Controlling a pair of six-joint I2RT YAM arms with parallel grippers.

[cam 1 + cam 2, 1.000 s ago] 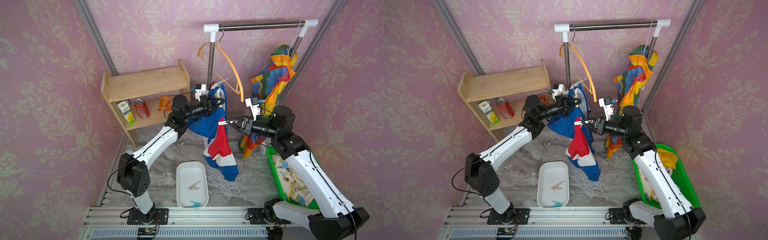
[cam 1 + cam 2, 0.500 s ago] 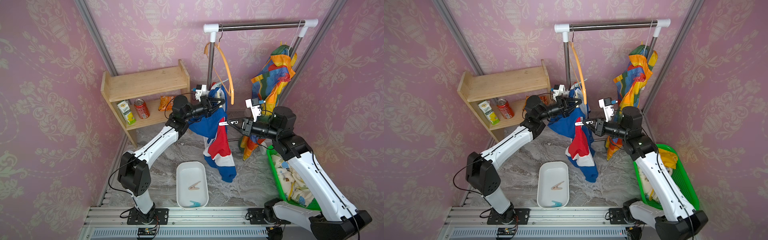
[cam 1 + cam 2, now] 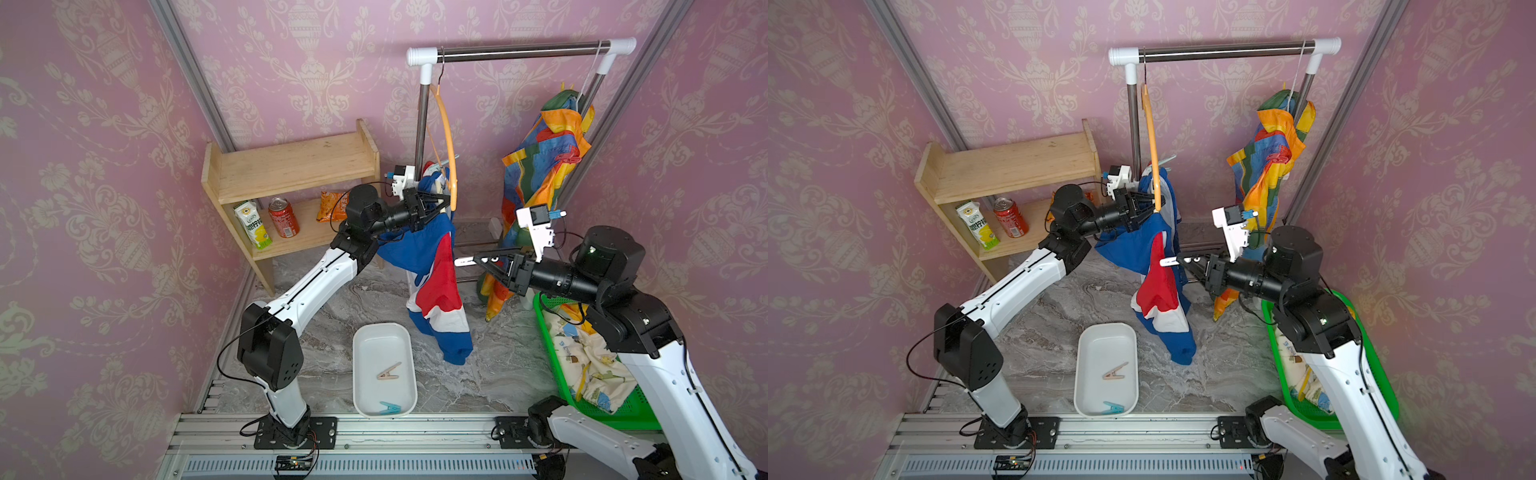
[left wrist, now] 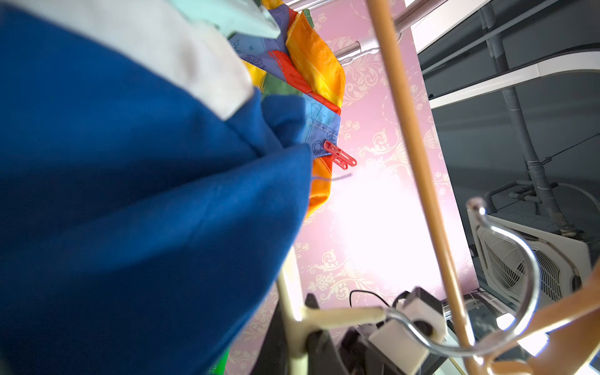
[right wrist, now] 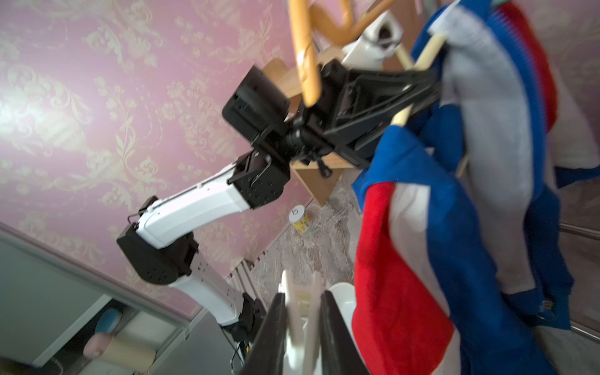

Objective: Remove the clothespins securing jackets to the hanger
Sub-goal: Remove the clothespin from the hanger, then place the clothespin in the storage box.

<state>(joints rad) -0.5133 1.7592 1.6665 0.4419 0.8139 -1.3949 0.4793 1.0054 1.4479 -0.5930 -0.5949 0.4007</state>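
Right wrist cam: white clothespin [image 5: 298, 324] pinched tight in the right hand [image 5: 302, 296], arm stretched level beside the blue-red-white jacket [image 3: 436, 286]. Left arm angles up, left hand [image 3: 444, 204] clamped on its cream hanger [image 4: 337, 315]. Below, marble tabletop [image 3: 374, 299], white tray [image 3: 365, 353] holding a beige pin [image 3: 389, 371] and a teal pin [image 3: 390, 408], pink wallpaper [image 3: 104, 166] all around.
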